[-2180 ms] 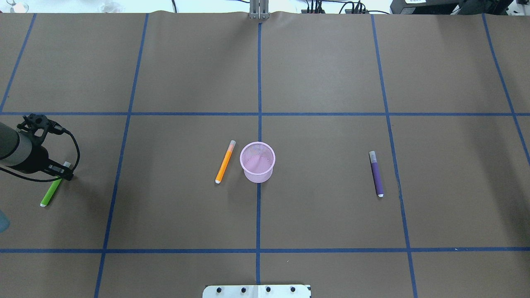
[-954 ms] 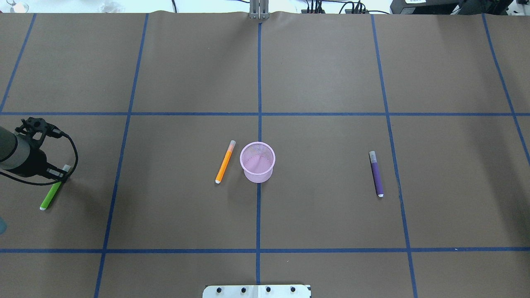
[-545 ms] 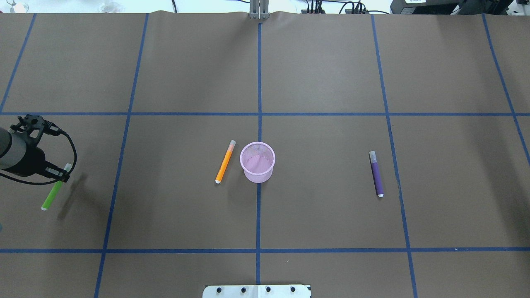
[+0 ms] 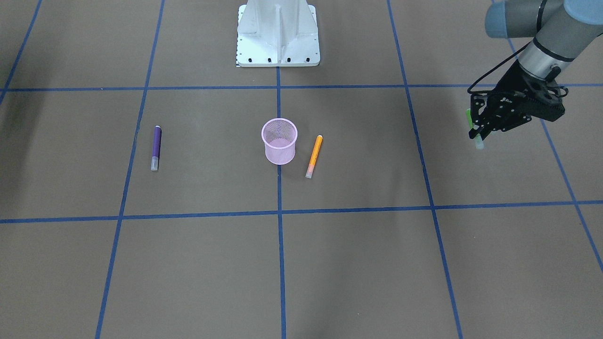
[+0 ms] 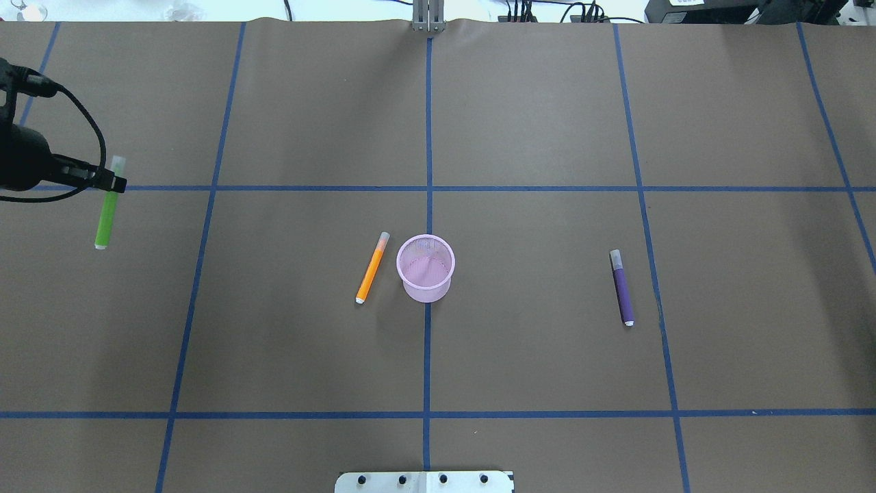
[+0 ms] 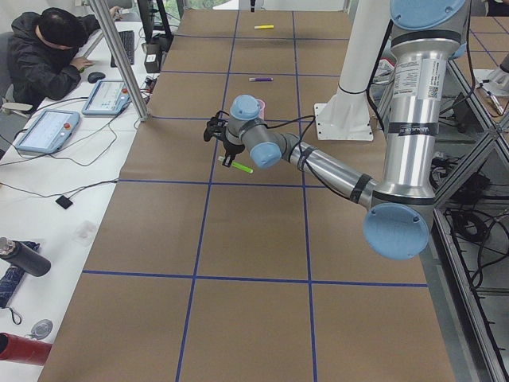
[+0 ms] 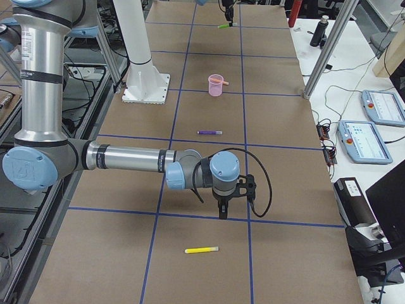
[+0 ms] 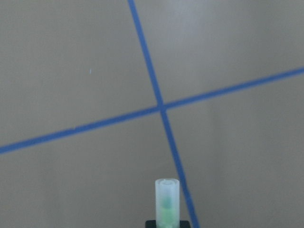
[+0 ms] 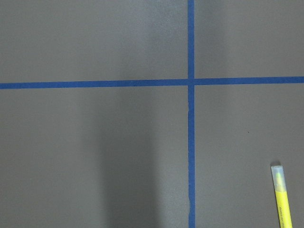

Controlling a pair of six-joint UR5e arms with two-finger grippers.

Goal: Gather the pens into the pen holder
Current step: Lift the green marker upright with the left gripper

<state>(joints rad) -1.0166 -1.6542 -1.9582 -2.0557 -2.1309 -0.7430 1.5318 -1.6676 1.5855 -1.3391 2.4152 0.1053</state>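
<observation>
While the left pincer (image 5: 115, 183), clamped on the green pen (image 5: 106, 218), holds it above the surface (image 5: 547, 137), the holder (image 5: 424, 293) stands centrally beside the orange pen (image 5: 370, 271); the right pincer (image 7: 223, 214) is empty above the surface, though whether it is open cannot be judged

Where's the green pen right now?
Overhead view, far left edge: the green pen hangs in the left claw, well left of the orange pen and pink pen holder.
</observation>
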